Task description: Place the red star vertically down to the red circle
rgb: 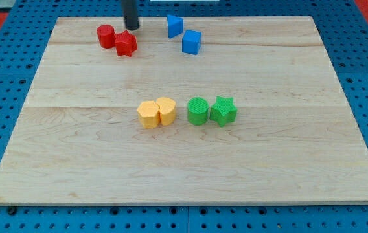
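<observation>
The red star lies near the view's top left on the wooden board. The red circle sits just to its upper left, touching or nearly touching it. My tip is at the view's top, just above and slightly right of the red star, close to it, and to the right of the red circle.
A blue triangular block and a blue cube lie at the top, right of my tip. In the middle sit two yellow blocks touching each other, then a green circle and a green star.
</observation>
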`<action>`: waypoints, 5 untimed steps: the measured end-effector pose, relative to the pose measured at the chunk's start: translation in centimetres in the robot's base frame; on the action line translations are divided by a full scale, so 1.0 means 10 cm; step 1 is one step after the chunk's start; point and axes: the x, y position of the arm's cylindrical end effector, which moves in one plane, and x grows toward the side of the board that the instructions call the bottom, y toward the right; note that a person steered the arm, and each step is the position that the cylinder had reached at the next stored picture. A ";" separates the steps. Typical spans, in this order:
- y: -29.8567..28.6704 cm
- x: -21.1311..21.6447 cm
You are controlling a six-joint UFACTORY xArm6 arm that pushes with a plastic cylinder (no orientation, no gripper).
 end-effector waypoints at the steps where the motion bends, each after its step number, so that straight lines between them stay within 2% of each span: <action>1: 0.29 0.07; 3: 0.30 0.51; 5: 0.01 0.59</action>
